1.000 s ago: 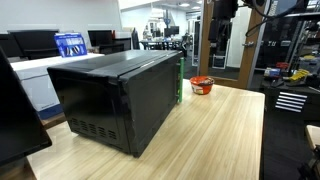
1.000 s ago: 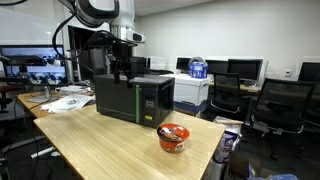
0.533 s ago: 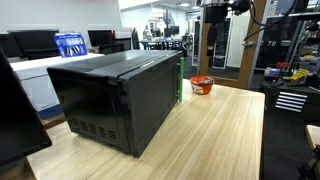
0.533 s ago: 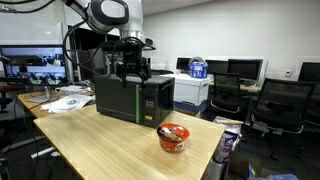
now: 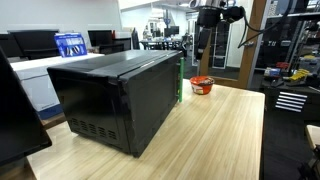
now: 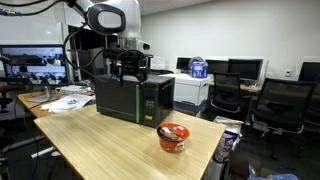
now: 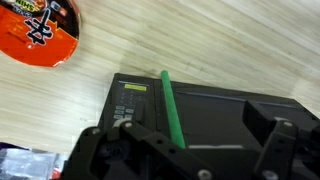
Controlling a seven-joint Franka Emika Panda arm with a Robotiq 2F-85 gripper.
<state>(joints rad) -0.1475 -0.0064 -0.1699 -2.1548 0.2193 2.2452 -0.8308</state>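
The arm [image 6: 108, 18] is made of rounded white shells with darker bands at the joints, and a bundle of black cables [image 6: 72, 45] hangs beside it in an exterior view. Its pincer [image 6: 130, 74] is black all over (matte, blocky links, as the wrist view shows), with two thick dark fingers [image 7: 112, 150] and a bulky black mount above them.

Lit brightly and evenly from overhead office fixtures. Showed soft sheen on wooden table [image 5: 232, 128]; faint shadow beside black microwave [image 5: 118, 95]. Recorded at low resolution. Blurred, perhaps from closeness, around gripper [image 7: 200, 146] in wrist view.
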